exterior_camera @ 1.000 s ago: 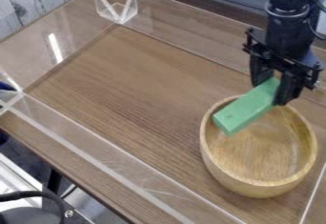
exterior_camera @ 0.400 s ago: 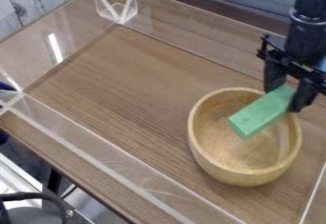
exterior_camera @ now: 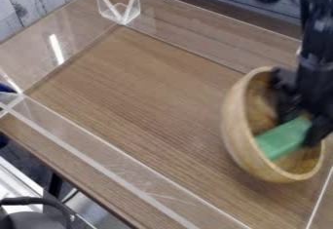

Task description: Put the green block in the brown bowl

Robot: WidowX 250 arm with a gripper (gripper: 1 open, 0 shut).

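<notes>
A clear plastic bracket [exterior_camera: 119, 6] stands at the upper left of the wooden table [exterior_camera: 130, 87], well apart from the action. At the right of the frame the brown bowl [exterior_camera: 244, 126] sits tipped up on its edge, its left rim raised and its opening facing right. The gripper [exterior_camera: 302, 116] points down into it, jaws partly open and closed on the green block [exterior_camera: 287, 138], which lies low inside the bowl. The likely risk: the arm pressing on the tilted bowl could flip it or push it away, spilling the block once released.
</notes>
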